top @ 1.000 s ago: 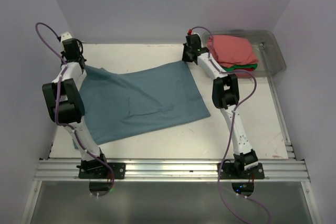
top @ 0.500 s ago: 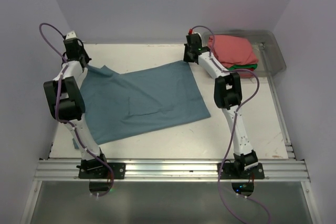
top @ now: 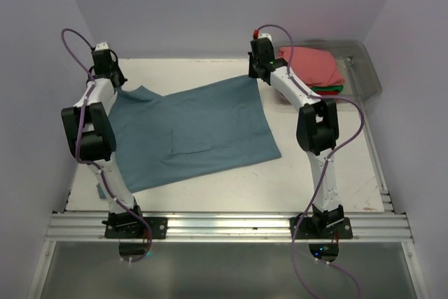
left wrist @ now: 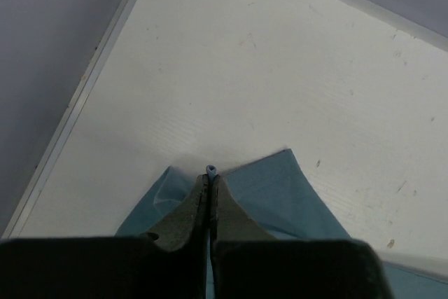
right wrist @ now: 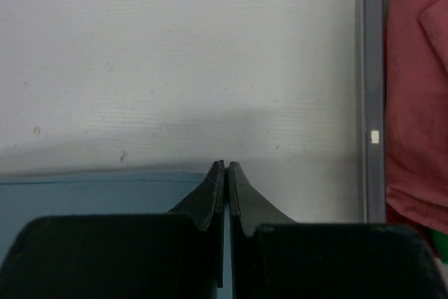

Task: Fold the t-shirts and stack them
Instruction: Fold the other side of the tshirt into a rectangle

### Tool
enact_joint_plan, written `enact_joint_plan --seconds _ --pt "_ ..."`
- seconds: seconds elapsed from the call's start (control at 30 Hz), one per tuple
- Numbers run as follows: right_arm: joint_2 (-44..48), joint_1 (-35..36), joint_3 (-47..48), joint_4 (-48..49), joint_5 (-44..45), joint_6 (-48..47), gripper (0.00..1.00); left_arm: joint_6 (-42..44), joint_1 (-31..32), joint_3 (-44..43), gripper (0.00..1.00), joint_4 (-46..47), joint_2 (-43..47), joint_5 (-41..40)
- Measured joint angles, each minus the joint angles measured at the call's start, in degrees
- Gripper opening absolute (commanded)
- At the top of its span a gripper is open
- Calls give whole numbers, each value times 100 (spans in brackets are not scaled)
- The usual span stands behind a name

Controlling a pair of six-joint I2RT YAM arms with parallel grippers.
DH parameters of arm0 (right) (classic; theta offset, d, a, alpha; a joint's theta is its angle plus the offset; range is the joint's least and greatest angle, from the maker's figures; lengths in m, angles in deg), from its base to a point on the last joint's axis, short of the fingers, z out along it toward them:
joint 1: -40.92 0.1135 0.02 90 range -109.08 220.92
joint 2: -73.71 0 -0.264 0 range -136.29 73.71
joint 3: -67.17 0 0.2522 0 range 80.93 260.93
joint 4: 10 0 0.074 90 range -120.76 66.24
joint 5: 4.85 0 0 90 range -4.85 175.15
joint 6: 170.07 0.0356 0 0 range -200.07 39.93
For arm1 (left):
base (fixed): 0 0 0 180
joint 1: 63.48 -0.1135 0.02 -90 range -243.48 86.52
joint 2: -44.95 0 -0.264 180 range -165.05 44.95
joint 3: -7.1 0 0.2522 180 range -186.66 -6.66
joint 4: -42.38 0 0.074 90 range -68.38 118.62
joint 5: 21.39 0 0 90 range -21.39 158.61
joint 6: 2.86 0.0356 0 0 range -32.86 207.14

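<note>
Slate-blue t-shirt (top: 192,127) lies spread flat over the left and middle of the table (top: 329,173), long axis running left to right with the right end slanting toward the far side, and soft creases across its middle. Clear bin (top: 369,68) stands at the far right corner, holding a folded pile topped by the salmon-pink t-shirt (top: 311,66), with a sliver of the green t-shirt (top: 330,89) showing beneath; what lies lower cannot be made out. Left gripper (top: 117,87) is clamped tight on the far-left corner, a nub of blue cloth showing at its tips in the wrist view (left wrist: 208,175). Right gripper (top: 254,75) is likewise pinched together on the far-right corner (right wrist: 225,167), a thin blue line visible between its fingers. Both tools sit on the far edge, so the whole garment lies to their near side, and each arm is nearest its own corner. Assessment: the fold would carry that far edge toward the near edge. Bin rim stands just beside the right gripper, and the left wall (top: 35,103) is close by the left arm; the near right part of the table is bare.
</note>
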State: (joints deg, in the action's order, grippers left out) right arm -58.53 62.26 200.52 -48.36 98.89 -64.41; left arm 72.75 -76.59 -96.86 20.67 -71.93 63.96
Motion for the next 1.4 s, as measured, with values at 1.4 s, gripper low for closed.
enact_joint_plan --seconds 1.4 --pt "2284 415 -3917 -463 977 168 0 -555 245 3473 0 -2905 5016 -649"
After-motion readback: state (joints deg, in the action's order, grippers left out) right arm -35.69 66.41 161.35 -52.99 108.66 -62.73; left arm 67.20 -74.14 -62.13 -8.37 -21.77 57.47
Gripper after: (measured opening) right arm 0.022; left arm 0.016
